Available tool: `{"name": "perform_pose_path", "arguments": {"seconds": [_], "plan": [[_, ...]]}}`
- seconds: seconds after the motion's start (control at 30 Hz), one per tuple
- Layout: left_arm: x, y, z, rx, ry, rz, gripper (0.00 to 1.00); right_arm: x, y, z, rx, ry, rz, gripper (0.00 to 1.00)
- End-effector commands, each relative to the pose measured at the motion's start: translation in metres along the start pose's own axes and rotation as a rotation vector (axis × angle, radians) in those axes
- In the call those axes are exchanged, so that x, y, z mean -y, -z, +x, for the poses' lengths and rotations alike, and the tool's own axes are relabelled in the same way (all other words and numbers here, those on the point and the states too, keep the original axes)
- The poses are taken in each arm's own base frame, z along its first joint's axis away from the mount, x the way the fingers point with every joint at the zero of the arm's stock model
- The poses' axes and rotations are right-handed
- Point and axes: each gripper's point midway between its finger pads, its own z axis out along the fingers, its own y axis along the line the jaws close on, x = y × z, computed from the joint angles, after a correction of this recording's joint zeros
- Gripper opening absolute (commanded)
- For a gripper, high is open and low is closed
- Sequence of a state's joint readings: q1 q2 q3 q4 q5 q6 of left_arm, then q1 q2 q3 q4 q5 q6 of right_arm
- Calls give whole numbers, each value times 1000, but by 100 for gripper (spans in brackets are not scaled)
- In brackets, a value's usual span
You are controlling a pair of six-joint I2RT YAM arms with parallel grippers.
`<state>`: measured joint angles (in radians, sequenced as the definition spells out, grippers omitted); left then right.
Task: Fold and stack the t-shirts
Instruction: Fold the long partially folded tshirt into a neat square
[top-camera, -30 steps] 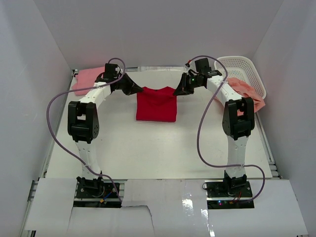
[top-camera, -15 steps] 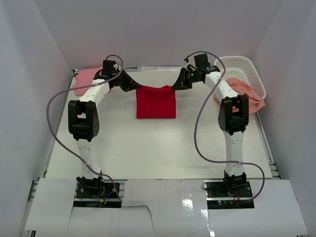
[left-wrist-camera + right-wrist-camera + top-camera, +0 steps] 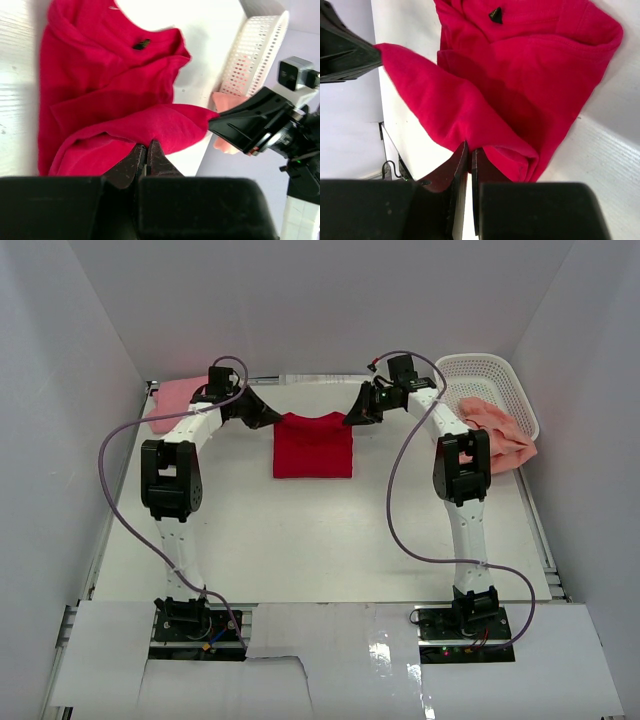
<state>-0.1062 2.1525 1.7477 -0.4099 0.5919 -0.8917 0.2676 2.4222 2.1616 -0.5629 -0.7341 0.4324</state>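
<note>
Left wrist shows left gripper (image 3: 147, 146), right gripper (image 3: 215, 124) both pinching red t-shirt (image 3: 100, 85) (overhead blurs this).

White table (image 3: 330, 540) enclosed on three sides by plain pale grey walls (image 3: 320, 300); even, diffuse lighting; glossy white panels (image 3: 560, 660) at near edge.

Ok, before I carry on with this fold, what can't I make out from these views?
- Top view: the left arm covers part of the pink t-shirt; folded or not, unclear.
- Top view: the right arm hides part of the salmon t-shirt by the basket.
- Wrist views: the black bodies of the left gripper and right gripper fill the frame's bottom, hiding how much red t-shirt is pinched.
</note>
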Motion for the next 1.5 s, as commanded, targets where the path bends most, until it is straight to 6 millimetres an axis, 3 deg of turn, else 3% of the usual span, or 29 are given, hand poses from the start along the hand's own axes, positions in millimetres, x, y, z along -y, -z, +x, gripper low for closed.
{"name": "perform_pose_path", "arguments": {"seconds": [0.0, 0.5, 0.57, 0.6, 0.67, 0.7, 0.8, 0.93, 1.0, 1.03, 1.2, 1.33, 1.4, 1.43, 1.47], "plan": [[-4, -7, -11, 16, -3, 4, 1, -15, 3, -18, 41, 46, -66, 8], [-2, -13, -27, 57, -17, 4, 6, -10, 9, -33, 81, 53, -76, 9], [3, -11, -30, 69, -27, 9, 18, -10, 11, -34, 86, 55, -75, 18], [5, -9, -32, 83, -34, 7, 34, -9, 11, -35, 90, 55, -73, 25], [15, 0, -36, 116, -54, 15, 47, -14, 14, -38, 103, 70, -75, 33], [18, 3, -41, 144, -62, 16, 62, -16, 15, -39, 109, 77, -78, 39], [37, 20, -49, 213, -113, 43, 72, -25, 23, -49, 152, 100, -100, 43], [64, 53, -58, 335, -208, 83, 72, -55, 47, -66, 264, 194, -137, 47], [85, 73, -57, 382, -274, 134, 72, -58, 51, -62, 268, 208, -136, 50], [82, 73, -52, 373, -289, 129, 72, -57, 49, -57, 255, 206, -137, 51], [75, 56, -24, 239, -361, 189, 65, -35, 27, -15, 153, 157, -133, 49], [72, 34, -3, 152, -407, 310, 58, -30, 11, 2, 125, 161, -134, 46], [81, 26, 8, 91, -440, 376, 53, -28, 4, 5, 114, 160, -138, 39], [75, 12, 16, 54, -438, 381, 52, -30, 1, 5, 113, 170, -147, 36], [81, 10, 19, 37, -454, 404, 50, -28, -3, 6, 109, 166, -147, 25]]}}
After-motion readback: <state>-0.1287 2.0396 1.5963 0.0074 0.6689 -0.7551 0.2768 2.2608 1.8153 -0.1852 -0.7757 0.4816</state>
